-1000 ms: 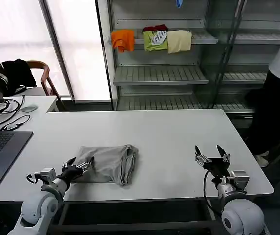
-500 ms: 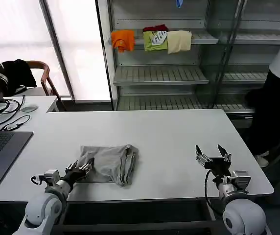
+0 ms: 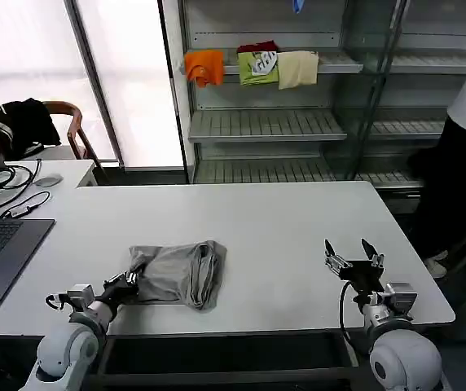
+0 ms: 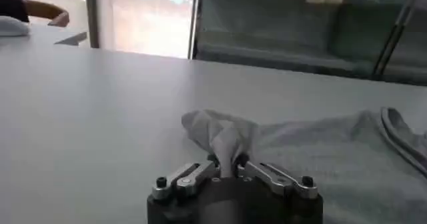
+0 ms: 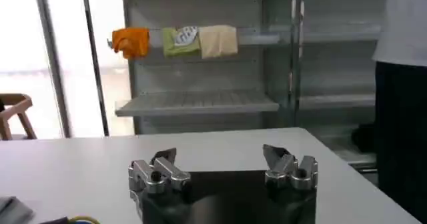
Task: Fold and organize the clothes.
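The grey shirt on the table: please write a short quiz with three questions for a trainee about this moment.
1. True or false: the left gripper is shut on a corner of the grey shirt.
2. Which best describes the right gripper? A) open above the white table, holding nothing; B) shut on the shirt; C) reaching into the shelf.
3. Fill in: on the top shelf behind the table hang an orange, a green and a ____ garment.

Key: 1 true; 2 A; 3 cream.
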